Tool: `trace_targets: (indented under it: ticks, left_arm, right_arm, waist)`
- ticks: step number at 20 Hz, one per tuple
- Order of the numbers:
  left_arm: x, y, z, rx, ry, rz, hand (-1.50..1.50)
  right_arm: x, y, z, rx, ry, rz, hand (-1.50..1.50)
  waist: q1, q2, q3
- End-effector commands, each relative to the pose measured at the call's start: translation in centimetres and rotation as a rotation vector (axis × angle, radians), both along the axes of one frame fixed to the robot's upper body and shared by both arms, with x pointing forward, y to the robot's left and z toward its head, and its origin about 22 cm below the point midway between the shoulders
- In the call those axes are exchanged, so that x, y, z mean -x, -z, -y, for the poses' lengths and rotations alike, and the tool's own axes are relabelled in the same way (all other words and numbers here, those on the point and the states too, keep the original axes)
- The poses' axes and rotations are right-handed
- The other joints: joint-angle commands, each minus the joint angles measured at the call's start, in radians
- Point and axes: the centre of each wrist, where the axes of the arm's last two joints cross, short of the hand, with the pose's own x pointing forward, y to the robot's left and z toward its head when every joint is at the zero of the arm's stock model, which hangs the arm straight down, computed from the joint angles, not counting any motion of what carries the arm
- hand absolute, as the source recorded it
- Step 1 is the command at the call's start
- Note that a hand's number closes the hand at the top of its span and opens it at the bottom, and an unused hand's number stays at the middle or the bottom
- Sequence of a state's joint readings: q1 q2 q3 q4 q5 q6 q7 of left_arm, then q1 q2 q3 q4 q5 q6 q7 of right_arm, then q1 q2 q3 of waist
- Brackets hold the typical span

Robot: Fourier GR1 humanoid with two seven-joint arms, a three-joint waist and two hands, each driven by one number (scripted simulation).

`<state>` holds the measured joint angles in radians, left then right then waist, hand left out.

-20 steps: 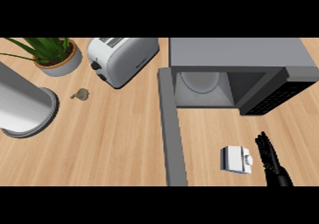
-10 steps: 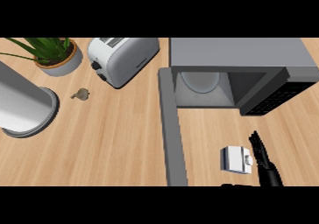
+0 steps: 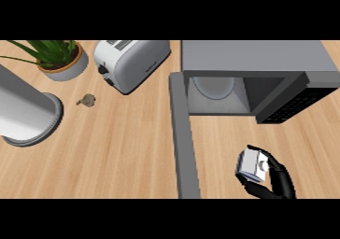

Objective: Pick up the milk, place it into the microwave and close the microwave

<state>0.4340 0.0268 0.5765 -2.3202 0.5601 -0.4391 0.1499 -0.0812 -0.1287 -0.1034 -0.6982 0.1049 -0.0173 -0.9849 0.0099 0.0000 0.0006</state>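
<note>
White and small, the milk [image 3: 253, 165] sat on the wooden counter [image 3: 124, 149], wrapped by the right robot hand [image 3: 275, 179], whose black fingers curled round its far side while the thumb closed from below. Ahead of that hand stood the microwave [image 3: 259, 77], its cavity showing a round turntable; its open door [image 3: 184, 140] ran alongside, just left of the hand. The step looked like the grasp being completed. Next, the carton would likely need lifting and carrying forward into the cavity, clear of the door's edge.
</note>
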Motion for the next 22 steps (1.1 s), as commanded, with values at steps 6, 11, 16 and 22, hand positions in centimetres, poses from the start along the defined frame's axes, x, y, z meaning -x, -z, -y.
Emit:
trace_targets:
  ticks: [6,11,16,22]
  left_arm:
    - [0.9,-0.9,1.1,-0.026,-0.003,0.035,-1.5]
    - [1.7,-1.0,-1.2,-0.052,0.002,0.022,-1.5]
    - [2.4,-1.4,0.7,-0.031,0.007,0.019,-1.5]
    - [0.9,-1.8,-0.8,-0.028,0.013,0.027,-1.5]
  right_arm:
    - [-1.7,-0.5,-0.5,0.063,-0.094,0.165,1.5]
    - [-3.0,-1.3,-1.5,-0.009,-0.15,0.176,1.5]
    - [-8.0,-4.4,0.2,-0.011,-0.098,0.192,1.5]
    - [-8.7,-5.1,0.2,-0.11,-0.202,0.188,1.5]
  waist:
    - [-0.003,-0.002,0.0]
    - [0.003,-0.002,0.0]
    - [0.007,-0.001,0.0]
    - [-0.004,-0.002,0.0]
